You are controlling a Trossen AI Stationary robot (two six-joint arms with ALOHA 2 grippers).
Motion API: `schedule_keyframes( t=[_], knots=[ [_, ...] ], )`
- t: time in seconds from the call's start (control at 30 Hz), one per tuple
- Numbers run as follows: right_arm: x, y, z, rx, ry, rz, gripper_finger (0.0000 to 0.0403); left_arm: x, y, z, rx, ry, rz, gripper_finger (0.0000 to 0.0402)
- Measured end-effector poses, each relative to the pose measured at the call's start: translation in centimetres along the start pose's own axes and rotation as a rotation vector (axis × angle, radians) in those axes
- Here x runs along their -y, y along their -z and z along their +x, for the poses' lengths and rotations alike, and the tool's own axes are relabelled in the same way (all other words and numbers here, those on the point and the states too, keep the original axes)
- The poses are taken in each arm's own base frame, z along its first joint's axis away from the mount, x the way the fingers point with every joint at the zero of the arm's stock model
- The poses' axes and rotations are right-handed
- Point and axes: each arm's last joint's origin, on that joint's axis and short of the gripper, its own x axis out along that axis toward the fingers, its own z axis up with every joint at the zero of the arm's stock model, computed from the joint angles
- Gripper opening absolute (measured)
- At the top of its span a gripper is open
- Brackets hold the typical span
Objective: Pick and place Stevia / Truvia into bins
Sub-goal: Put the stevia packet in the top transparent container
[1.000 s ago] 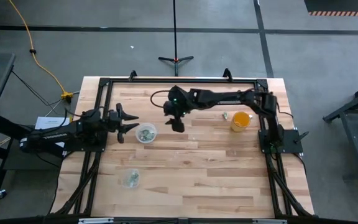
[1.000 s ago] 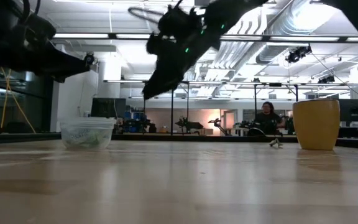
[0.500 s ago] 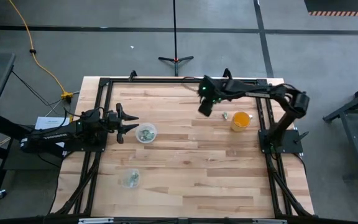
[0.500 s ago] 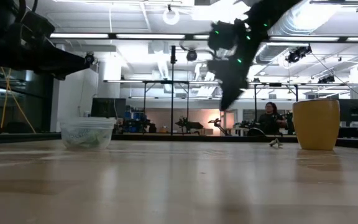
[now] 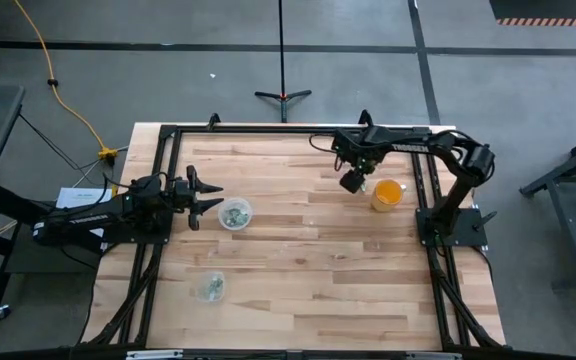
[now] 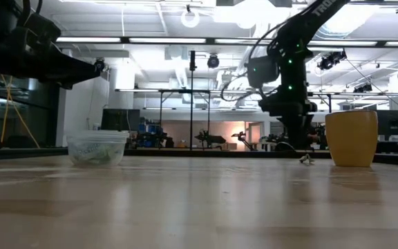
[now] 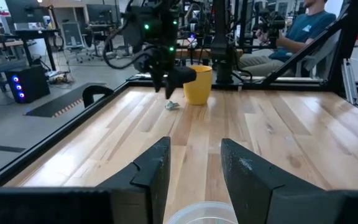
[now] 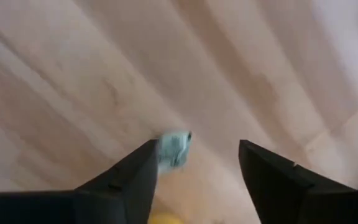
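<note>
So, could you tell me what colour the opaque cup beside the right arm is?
Yellow-orange cup; clearest in the low view.

Right arm swung back across table

Right gripper (image 5: 352, 182) now away from table middle, over packet (image 8: 174, 148) beside yellow cup (image 5: 387, 193), fingers spread.

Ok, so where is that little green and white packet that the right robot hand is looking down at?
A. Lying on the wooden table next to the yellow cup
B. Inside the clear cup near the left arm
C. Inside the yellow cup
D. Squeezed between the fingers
A. The packet lies flat on the bare table beside the yellow cup, with the open right gripper above it, fingers apart and not touching it.
</note>
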Motion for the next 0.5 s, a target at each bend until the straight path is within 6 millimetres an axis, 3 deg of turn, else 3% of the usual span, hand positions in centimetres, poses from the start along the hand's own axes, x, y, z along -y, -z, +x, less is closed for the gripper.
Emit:
schedule_keyframes(
  t=[0.2, 0.5],
  knots=[
    [-0.2, 0.1, 0.2, -0.033, -0.056, 0.000, 0.0244, 0.0, 0.0, 0.0, 0.000, -0.004, -0.001, 0.0177],
    [-0.4, 1.3, 2.2, -0.053, -0.079, -0.025, 0.0248, 0.0, 0.0, 0.0, -0.002, -0.009, -0.001, 0.0177]
  ],
)
